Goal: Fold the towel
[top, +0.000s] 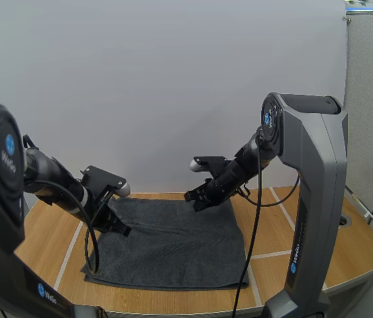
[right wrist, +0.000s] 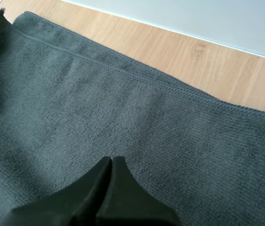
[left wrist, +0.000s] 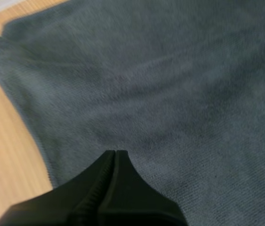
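Note:
A dark grey towel [top: 173, 242] lies flat on the wooden table [top: 47, 232], folded into a rectangle. My left gripper [top: 124, 231] hovers over the towel's left side, its fingers together as one dark wedge [left wrist: 115, 155] above the grey cloth [left wrist: 170, 84]. My right gripper [top: 193, 202] hangs over the towel's far edge near the middle, also shut [right wrist: 112, 161], with nothing held. The towel's stitched hem [right wrist: 137, 75] runs just beyond the right fingertips.
Bare wood [right wrist: 170, 47] lies past the towel's far edge up to the white backdrop. The table has free strips left [left wrist: 5, 141] and right [top: 272, 225] of the towel. White tape lines [top: 269, 254] mark the tabletop.

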You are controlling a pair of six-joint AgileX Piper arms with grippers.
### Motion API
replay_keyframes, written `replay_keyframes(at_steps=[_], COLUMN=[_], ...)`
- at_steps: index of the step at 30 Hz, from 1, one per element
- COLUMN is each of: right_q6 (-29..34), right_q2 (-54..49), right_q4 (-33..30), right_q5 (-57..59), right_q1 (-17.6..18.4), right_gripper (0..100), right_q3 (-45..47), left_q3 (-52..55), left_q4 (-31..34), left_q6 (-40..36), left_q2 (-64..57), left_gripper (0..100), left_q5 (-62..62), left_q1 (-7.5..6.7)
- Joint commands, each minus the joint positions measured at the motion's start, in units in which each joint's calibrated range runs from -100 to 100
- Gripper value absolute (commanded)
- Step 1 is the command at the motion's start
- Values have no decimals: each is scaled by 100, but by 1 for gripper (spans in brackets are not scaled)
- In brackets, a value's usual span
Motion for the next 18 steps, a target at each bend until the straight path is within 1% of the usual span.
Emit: replay_keyframes(at_steps=[1, 9, 15, 18], right_q6=[7, -3, -17, -36], right_q2=[26, 164, 463, 530], right_q4=[13, 0, -14, -26], right_q5=[25, 35, -228, -552], right_q1=[5, 20, 80, 86], right_gripper=[0, 0, 0, 0], right_q3=[-84, -87, -87, -87], left_q3=[26, 13, 13, 13], left_q4=[-183, -153, -129, -133], left_q6=[495, 628, 661, 710], left_q2=[859, 1641, 1756, 1756], left_gripper=[0, 0, 0, 0], left_q5=[-48, -527, -654, -654], left_q1=[-2, -2, -2, -2])
